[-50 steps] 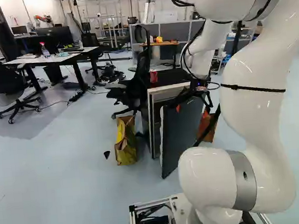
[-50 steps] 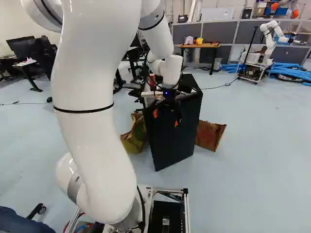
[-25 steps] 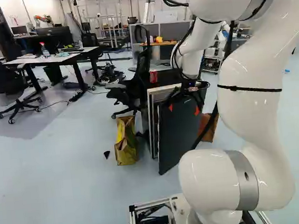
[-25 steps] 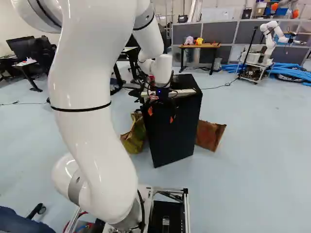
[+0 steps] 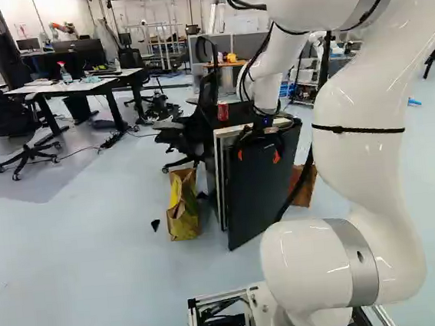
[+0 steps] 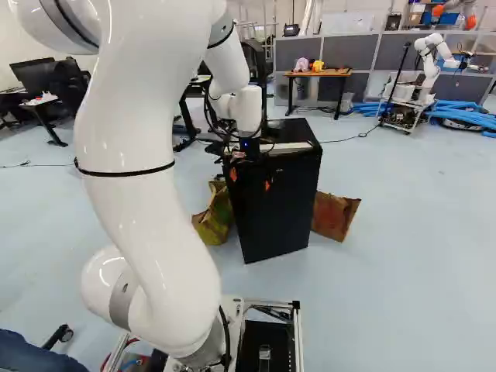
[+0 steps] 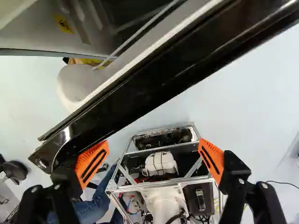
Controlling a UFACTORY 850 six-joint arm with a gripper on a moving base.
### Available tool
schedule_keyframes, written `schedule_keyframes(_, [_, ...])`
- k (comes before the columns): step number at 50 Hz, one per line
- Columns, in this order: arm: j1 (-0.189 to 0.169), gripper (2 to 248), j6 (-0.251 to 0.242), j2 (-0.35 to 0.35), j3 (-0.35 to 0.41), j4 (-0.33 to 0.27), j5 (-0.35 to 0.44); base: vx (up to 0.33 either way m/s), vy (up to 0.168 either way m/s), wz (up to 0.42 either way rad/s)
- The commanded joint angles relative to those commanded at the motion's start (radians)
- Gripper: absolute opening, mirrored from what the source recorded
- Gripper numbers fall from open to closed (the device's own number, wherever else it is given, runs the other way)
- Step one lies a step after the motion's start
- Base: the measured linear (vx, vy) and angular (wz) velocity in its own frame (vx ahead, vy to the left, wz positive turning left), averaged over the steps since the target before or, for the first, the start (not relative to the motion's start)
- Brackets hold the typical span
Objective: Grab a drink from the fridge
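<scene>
In your left base view, left to right: a yellow paper bag (image 5: pixel 182 216) on the floor, a red can (image 5: pixel 222 111) on top of the fridge (image 5: pixel 245 112), your fingers (image 5: pixel 276 157) spread wide near the open door's (image 5: pixel 255 198) upper edge, then a brown bag (image 5: pixel 305 187).

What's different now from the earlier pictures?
The arm has moved left in both base views. The door has shifted too, its left edge in the left base view now closer to the fridge. The end effector is open, gripping nothing. The can, yellow bag and base stayed put.
</scene>
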Motion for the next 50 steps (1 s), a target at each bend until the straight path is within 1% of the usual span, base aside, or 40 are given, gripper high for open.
schedule_keyframes(6, [0.013,247,0.0,-0.003,-0.004,-0.004,0.014,0.0,0.0,0.0])
schedule_keyframes(14, [0.022,247,0.0,-0.007,-0.01,-0.004,0.035,0.0,0.0,0.0])
schedule_keyframes(50, [0.027,247,0.0,-0.011,-0.016,-0.004,0.161,0.0,0.0,0.0])
